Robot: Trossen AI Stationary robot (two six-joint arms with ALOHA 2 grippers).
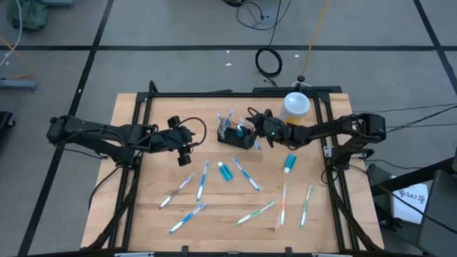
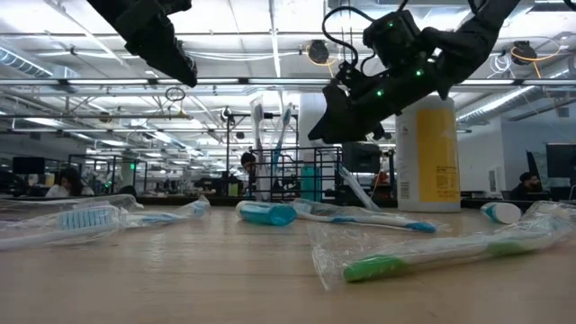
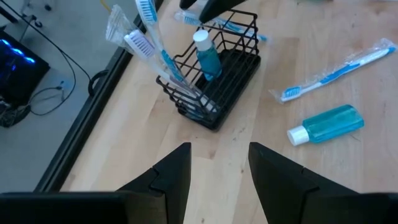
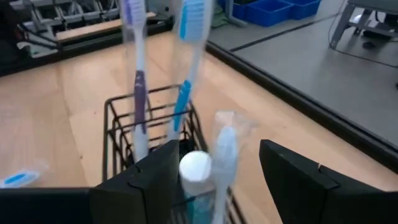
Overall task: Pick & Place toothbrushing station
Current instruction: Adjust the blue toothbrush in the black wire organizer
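The wooden table [image 1: 157, 221] is seen filling the centre of the high view, with the two dark arms entering from the left and right edges. The yellow bottle [image 1: 296, 107] with a white lid is stood at the upper right of the table, just beside the right arm. The toothbrushing station [image 1: 238, 135], a black wire caddy, is located at upper centre of the table; upright toothbrushes and a small teal bottle [image 3: 208, 55] with a white cap are held in its compartments. The right gripper [image 1: 255, 128] is positioned directly over the caddy's right end, and its fingers [image 4: 298, 180] are held apart on either side of the bottle's white cap, with nothing clamped. The left gripper [image 1: 187, 146] is suspended above bare wood at centre left, near but apart from the caddy, its fingers [image 3: 177, 174] spread and empty. A second teal bottle [image 1: 226, 171] is laid flat below the caddy. Wrapped toothbrushes [image 1: 246, 173] are scattered across the lower half of the table.
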